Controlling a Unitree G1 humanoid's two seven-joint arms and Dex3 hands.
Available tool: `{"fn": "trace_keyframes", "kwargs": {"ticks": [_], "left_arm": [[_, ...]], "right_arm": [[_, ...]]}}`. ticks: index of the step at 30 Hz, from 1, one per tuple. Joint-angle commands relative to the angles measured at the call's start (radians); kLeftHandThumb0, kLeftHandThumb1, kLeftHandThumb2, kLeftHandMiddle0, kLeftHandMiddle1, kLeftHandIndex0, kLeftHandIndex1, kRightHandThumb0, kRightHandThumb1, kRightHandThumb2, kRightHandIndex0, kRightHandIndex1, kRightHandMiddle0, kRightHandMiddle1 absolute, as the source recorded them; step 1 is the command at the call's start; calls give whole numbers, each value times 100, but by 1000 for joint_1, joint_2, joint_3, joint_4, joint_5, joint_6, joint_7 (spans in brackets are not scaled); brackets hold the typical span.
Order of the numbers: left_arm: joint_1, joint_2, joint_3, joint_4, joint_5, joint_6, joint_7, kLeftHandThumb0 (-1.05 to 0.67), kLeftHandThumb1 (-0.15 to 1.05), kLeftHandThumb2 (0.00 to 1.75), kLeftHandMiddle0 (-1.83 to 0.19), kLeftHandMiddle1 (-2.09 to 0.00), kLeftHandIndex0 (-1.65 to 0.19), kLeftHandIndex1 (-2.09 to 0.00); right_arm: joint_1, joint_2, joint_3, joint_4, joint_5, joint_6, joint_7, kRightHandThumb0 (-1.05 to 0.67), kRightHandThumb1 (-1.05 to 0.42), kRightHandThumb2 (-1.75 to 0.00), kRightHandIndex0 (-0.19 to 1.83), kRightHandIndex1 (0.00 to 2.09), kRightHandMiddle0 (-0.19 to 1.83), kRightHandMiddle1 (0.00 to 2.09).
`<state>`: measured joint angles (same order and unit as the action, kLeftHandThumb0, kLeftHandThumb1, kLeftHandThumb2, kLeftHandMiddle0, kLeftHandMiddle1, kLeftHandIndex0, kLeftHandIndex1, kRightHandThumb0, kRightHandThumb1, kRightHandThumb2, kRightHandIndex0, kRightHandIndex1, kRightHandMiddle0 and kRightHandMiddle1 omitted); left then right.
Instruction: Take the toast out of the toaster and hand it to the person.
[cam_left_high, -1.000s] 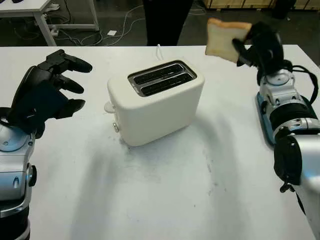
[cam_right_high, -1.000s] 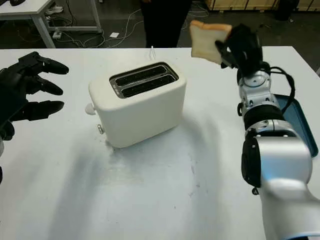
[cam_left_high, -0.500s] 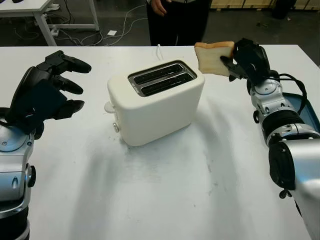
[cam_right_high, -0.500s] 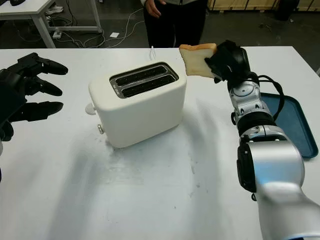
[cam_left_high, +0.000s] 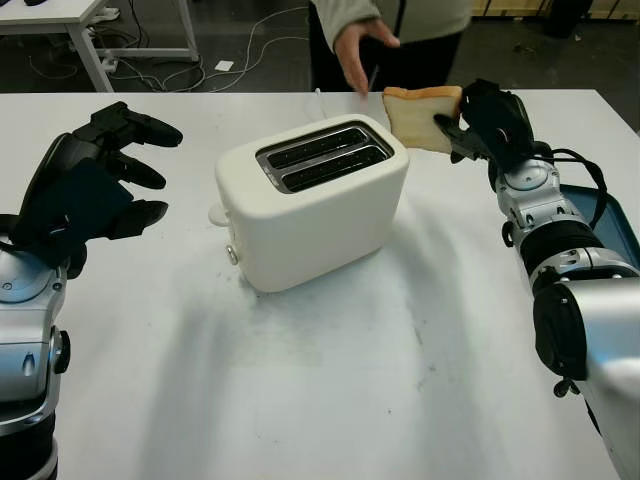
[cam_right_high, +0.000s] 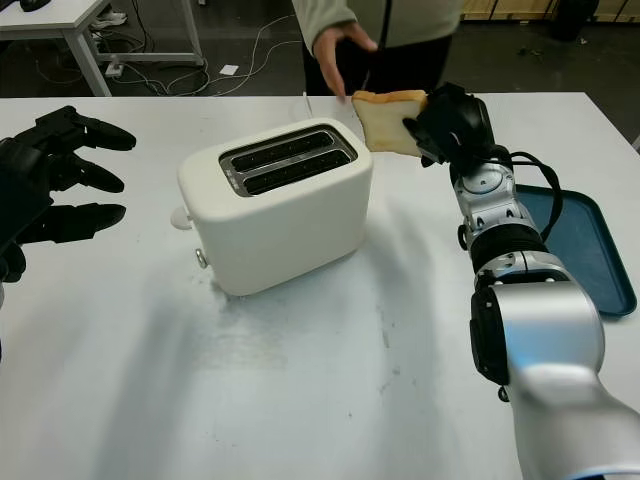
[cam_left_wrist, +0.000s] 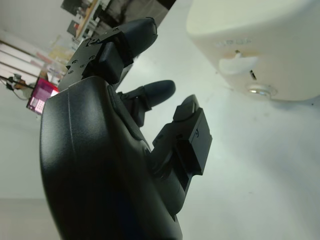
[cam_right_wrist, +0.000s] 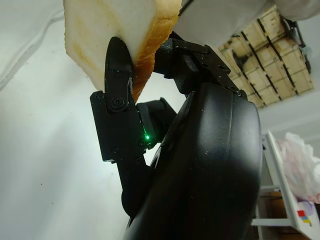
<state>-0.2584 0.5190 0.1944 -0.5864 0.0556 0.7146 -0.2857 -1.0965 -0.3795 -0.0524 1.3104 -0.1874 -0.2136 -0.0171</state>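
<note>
My right hand (cam_left_high: 462, 128) is shut on a slice of toast (cam_left_high: 420, 116), holding it in the air just right of the toaster's far corner. The white two-slot toaster (cam_left_high: 312, 203) stands mid-table with both slots dark. A person's hand (cam_left_high: 358, 52) reaches down from across the table, just above and left of the toast, not touching it. In the right wrist view the toast (cam_right_wrist: 120, 30) is pinched between black fingers (cam_right_wrist: 118, 85). My left hand (cam_left_high: 95, 175) hovers open at the left of the toaster, apart from it.
A blue tray (cam_right_high: 580, 245) lies at the table's right edge behind my right arm. The toaster's lever knob (cam_left_high: 217, 213) and a button face my left hand. Another white table (cam_left_high: 60, 15) and cables stand on the floor beyond.
My right hand has brought the toast down and left, towards the toaster's far corner. The person has stepped in and reached a hand towards the toast. My left hand has stayed put.
</note>
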Motion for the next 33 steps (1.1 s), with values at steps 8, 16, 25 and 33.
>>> {"fn": "trace_keyframes", "kwargs": {"ticks": [8, 16, 25, 33], "left_arm": [[-9, 4, 1, 3, -7, -12, 0, 42, 92, 26, -31, -140, -31, -107], [-5, 4, 5, 9, -10, -29, -2, 43, 92, 26, -33, -142, -32, -107], [0, 2, 2, 7, -5, -32, 1, 42, 92, 26, -32, -142, -32, -108], [-1, 1, 3, -1, -6, -13, 3, 41, 92, 27, -31, -140, -30, -107]], "right_arm": [[-9, 5, -12, 7, 13, -6, 9, -30, -92, -39, 79, 175, 56, 175], [-8, 8, 0, 8, 0, -4, -7, -30, -92, -37, 80, 175, 54, 175], [-1, 9, 15, 8, -10, -10, -18, -28, -92, -36, 83, 175, 57, 175], [2, 10, 33, 9, -16, -6, -13, -29, -92, -35, 83, 175, 60, 175]]}}
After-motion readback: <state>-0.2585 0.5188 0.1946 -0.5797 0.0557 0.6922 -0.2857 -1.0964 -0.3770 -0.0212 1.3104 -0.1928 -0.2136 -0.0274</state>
